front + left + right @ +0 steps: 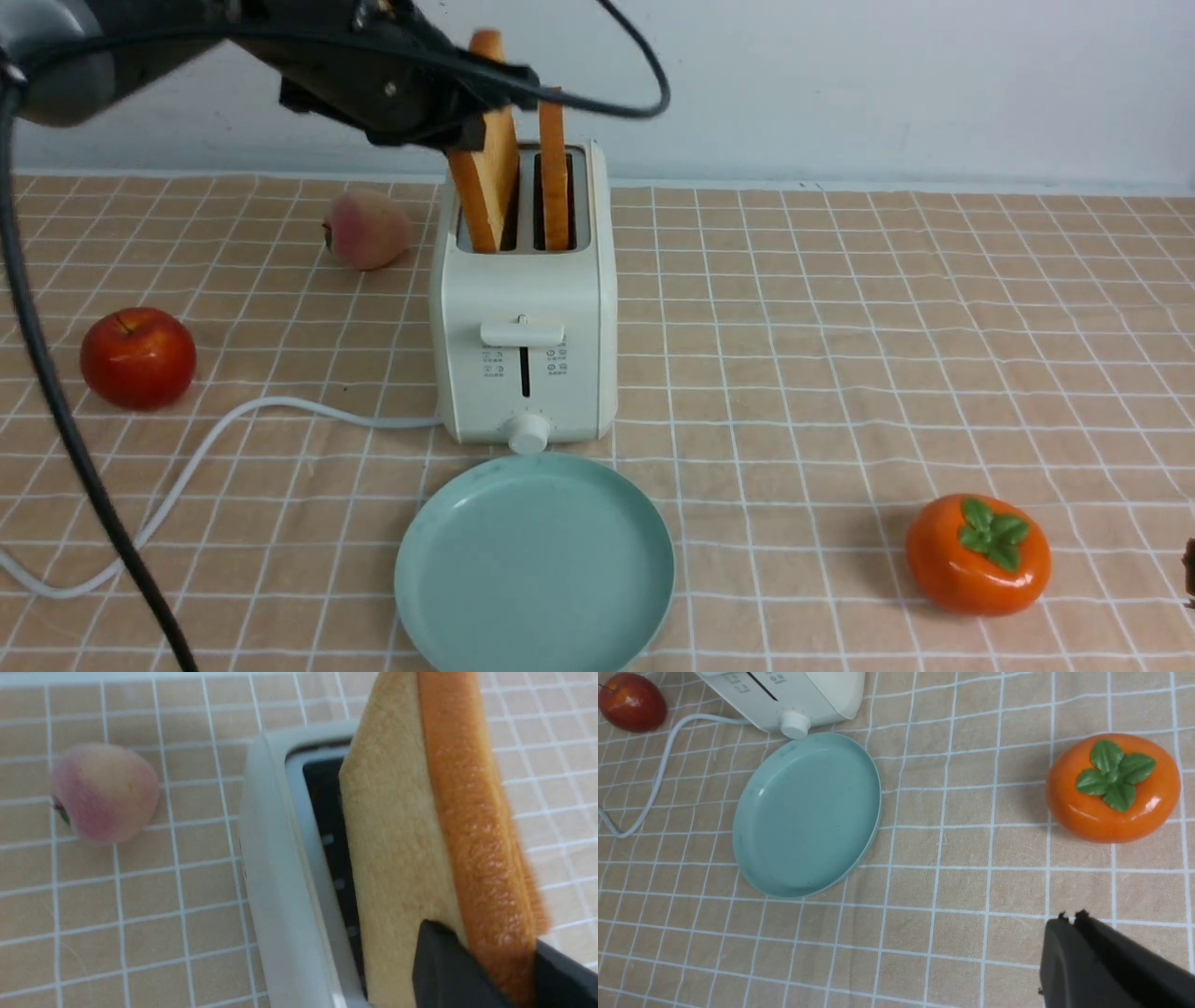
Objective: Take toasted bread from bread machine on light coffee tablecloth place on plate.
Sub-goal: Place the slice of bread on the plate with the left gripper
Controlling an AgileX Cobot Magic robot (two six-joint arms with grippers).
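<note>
The light coffee tablecloth (pixel 840 327) covers the whole bench, running back to a pale wall. The bread machine (pixel 523 317) stands on it left of centre toward the far side, with its lever (pixel 521 331) and knob (pixel 528 432) facing the near side. Just in front of the knob, almost touching the machine's base, lies the plate (pixel 534 569), with nothing on it.

Both pieces of toast are in the machine's slots. The left slice of toasted bread (pixel 490 196) stands higher than its neighbour and leans, its top tilted to the left while its lower edge sits in the left slot. The right slice of toasted bread (pixel 554 168) stands upright in the right slot.

The left tool (pixel 471 121) reaches in from the upper left and pinches the left slice near its top; in the left wrist view its dark fingers (pixel 444 970) press against both faces of the bread. The right tool (pixel 1070 917) hovers over the cloth at the near right, tips together and holding nothing.

A persimmon (pixel 977 555) sits at the near right, well apart from the plate. An apple (pixel 137 357) rests at the left, and a peach (pixel 366 229) lies farther back, just left of the machine. The white cord (pixel 205 448) curves from the machine's left base toward the near left.
</note>
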